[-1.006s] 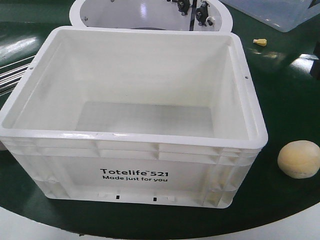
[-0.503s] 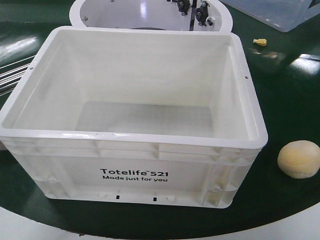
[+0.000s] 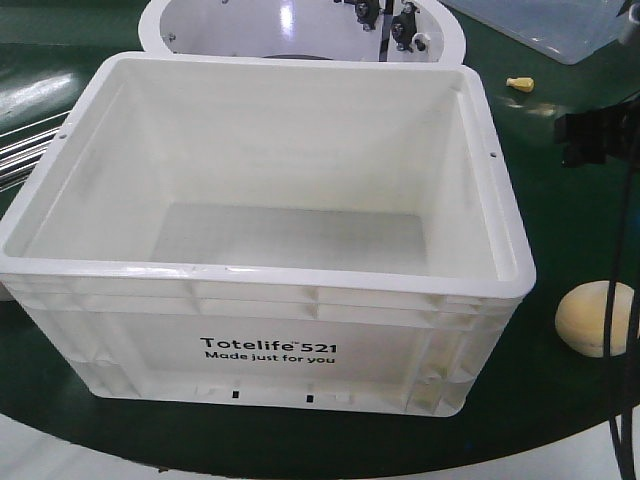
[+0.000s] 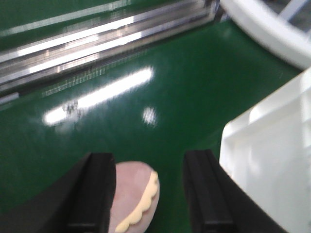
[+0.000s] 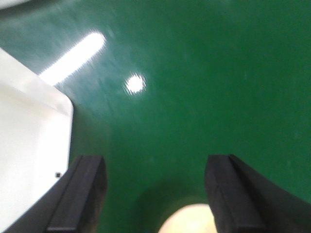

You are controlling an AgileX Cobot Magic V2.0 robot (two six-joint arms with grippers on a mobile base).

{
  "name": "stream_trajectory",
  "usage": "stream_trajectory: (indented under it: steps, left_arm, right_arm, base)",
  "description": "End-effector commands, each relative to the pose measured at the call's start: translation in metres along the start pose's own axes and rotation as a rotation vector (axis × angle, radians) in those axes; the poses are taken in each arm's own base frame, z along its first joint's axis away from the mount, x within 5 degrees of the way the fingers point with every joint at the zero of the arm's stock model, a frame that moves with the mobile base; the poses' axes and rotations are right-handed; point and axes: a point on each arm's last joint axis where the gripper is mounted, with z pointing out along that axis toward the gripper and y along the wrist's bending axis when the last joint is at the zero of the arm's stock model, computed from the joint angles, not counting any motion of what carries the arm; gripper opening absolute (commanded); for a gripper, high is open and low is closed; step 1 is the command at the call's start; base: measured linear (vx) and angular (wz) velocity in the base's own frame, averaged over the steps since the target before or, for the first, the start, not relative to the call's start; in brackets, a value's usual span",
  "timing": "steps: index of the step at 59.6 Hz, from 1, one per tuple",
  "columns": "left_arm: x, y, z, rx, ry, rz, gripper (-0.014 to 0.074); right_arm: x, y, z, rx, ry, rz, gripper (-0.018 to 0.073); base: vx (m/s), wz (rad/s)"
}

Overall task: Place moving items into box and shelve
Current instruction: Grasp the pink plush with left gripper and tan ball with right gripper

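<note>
Now the right fingers [image 5: 82,194] stand wide apart, the tan bun [image 5: 192,222] between them on the green tabletop [image 5: 204,73], while the left fingers [image 4: 97,189], likewise parted, have the white box [image 4: 272,160] just to their right.

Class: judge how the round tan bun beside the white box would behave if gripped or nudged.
The bun is round, so it would probably roll if nudged. Its matte surface suggests decent grip. It looks doughy, so it is perhaps squashable.
</note>
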Motion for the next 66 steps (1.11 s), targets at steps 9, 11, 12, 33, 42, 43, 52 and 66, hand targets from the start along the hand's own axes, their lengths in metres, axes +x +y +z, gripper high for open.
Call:
stream_trajectory:
  steps: [9,11,12,33,42,43,52,66]
  left_arm:
    - [-0.003,0.0,0.024,-0.005,0.086,0.041,0.0445]
    - [-0.002,0.001,0.03,-0.008,0.107,0.046,0.0445]
    - [-0.002,0.001,0.032,-0.009,0.115,0.047,0.0444]
    - [0.009,0.006,0.062,-0.033,0.257,0.048,0.0443]
    - [0.007,0.008,0.065,-0.052,0.244,0.072,0.0443]
    - [0.007,0.008,0.066,-0.056,0.248,0.079,0.0443]
    - [0.01,0.009,0.077,-0.057,0.282,0.097,0.0443]
    - [0.023,0.012,0.104,-0.068,0.412,0.09,0.0443]
  right_arm:
    - [-0.003,-0.002,0.01,0.03,0.072,0.009,0.0503]
    - [-0.001,-0.002,0.014,0.034,0.103,0.011,0.0501]
    - [0.0,-0.002,0.016,0.036,0.116,0.012,0.0501]
    - [0.038,-0.005,0.052,0.062,0.276,-0.005,0.048]
    - [0.053,-0.006,0.064,0.063,0.285,0.004,0.048]
    - [0.056,-0.007,0.065,0.068,0.297,0.0,0.048]
    - [0.067,-0.014,0.07,0.137,0.333,-0.022,0.048]
    - [0.081,-0.015,0.075,0.144,0.372,0.005,0.048]
  base:
    - [0.0,0.0]
    - [0.0,0.0]
    - [0.0,0.0]
    - [0.0,0.0]
    - [0.0,0.0]
    - [0.0,0.0]
    - [0.0,0.0]
    - [0.0,0.0]
